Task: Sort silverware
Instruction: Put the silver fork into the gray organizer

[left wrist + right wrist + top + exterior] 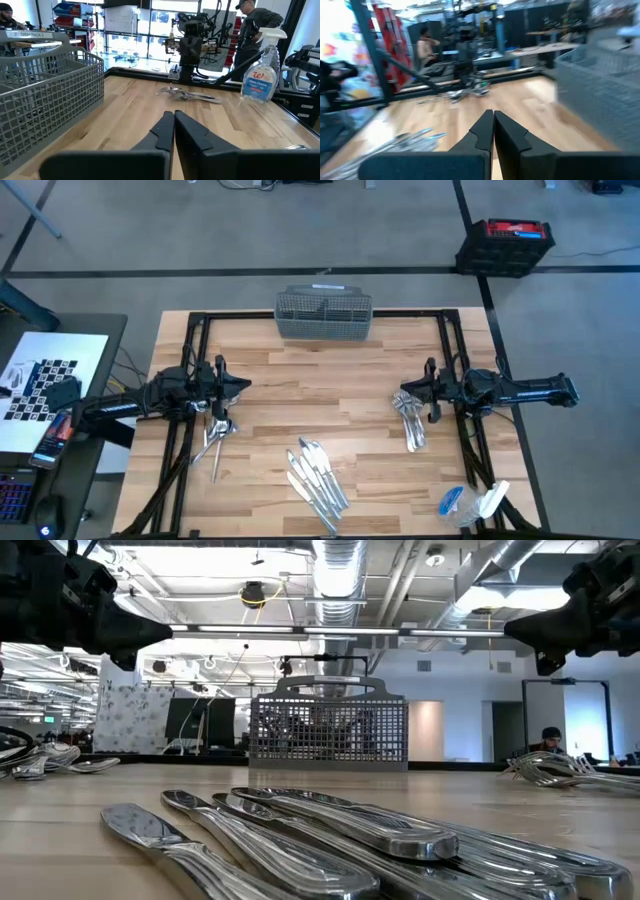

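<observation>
The silverware lies in three groups on the wooden table: spoons (216,436) by the left side, table knives (317,475) near the front middle, forks (410,420) by the right side. The knives (330,840) fill the low view's foreground. My left gripper (246,386) hovers above the table beside the spoons, shut and holding nothing; its closed fingers (174,131) point across the table at the forks (189,95). My right gripper (401,392) hovers by the forks, also shut and empty (493,131), facing the spoons (467,91).
A grey wire-mesh basket (323,314) stands at the table's far edge, middle. A spray bottle (470,503) lies at the near right corner. Bare wood spans the table's centre between the arms. People stand in the room beyond.
</observation>
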